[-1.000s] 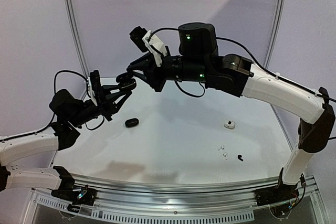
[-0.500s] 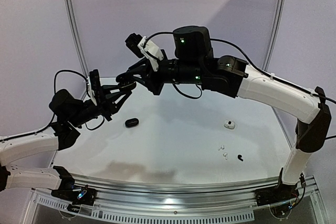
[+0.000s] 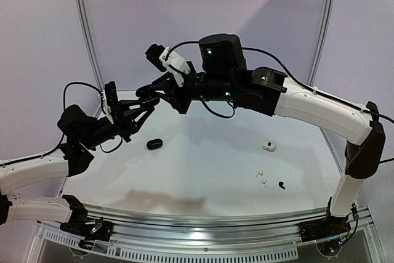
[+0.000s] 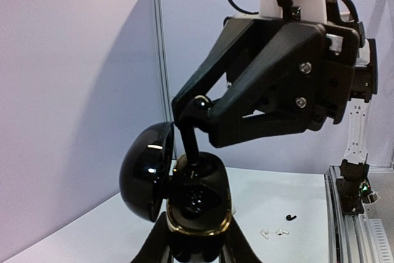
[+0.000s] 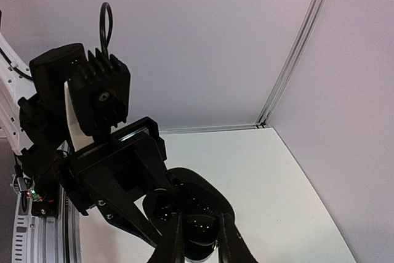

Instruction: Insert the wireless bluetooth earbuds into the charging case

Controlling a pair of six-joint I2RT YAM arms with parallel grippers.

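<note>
My left gripper (image 3: 140, 110) (image 4: 198, 249) is shut on a glossy black charging case (image 4: 200, 198) with a gold rim, held high above the table's far left. Its lid (image 4: 144, 167) hangs open to the left. My right gripper (image 3: 145, 92) (image 4: 198, 105) (image 5: 198, 246) is shut on a black earbud (image 4: 192, 133) right above the case. The earbud's stem reaches down into the case's upper socket. In the right wrist view, the earbud's black head (image 5: 201, 228) sits between my fingers (image 5: 174, 246), over the open case (image 5: 203, 190).
A closed black case (image 3: 154, 143) lies on the white table at left centre. A small white case (image 3: 268, 146) lies at the right. Near the right front are two white earbuds (image 3: 262, 178) (image 4: 274, 233) and one black earbud (image 3: 282, 185) (image 4: 290, 217).
The right arm has shifted a little to the left, its fingertips staying at the case. The left arm and the case have held still.
</note>
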